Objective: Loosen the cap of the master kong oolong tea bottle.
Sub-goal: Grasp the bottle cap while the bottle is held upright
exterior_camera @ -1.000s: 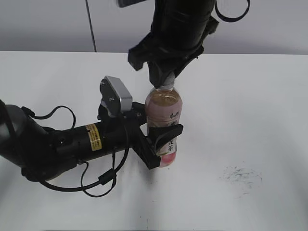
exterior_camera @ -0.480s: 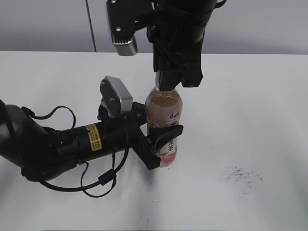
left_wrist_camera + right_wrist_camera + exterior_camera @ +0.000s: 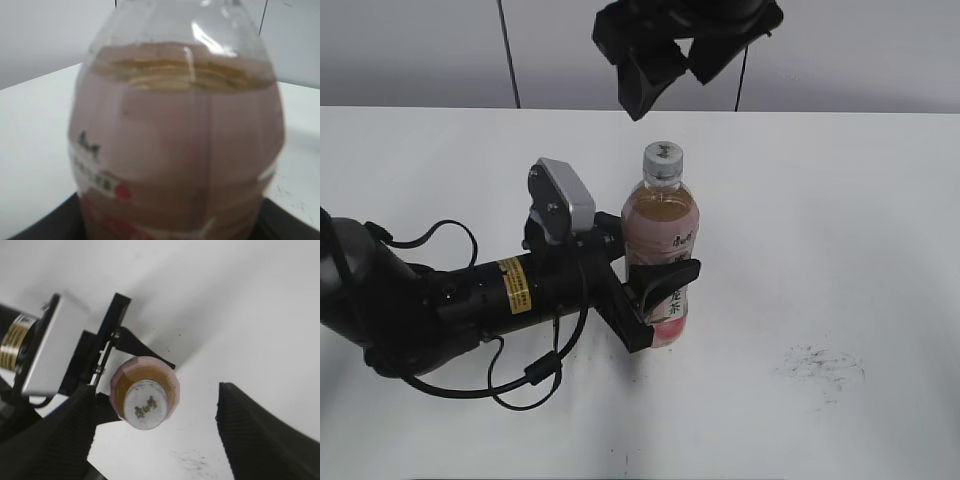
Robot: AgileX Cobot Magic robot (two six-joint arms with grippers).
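We see a white table [image 3: 840, 220] under a pale grey wall [image 3: 410, 50]. A dark scuff [image 3: 820, 365] marks the table's near right part. A thin dark line [image 3: 508, 55] runs down the wall.

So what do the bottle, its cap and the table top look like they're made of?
The bottle looks like thin clear plastic: the amber tea shows through and highlights glint on its shoulder, with a pale pink printed wrap label around the body. The cap seems moulded plastic in matte silver-grey, though the finish alone can't rule out metal. The table is a smooth matte white surface, probably laminate, with dark scuff marks.
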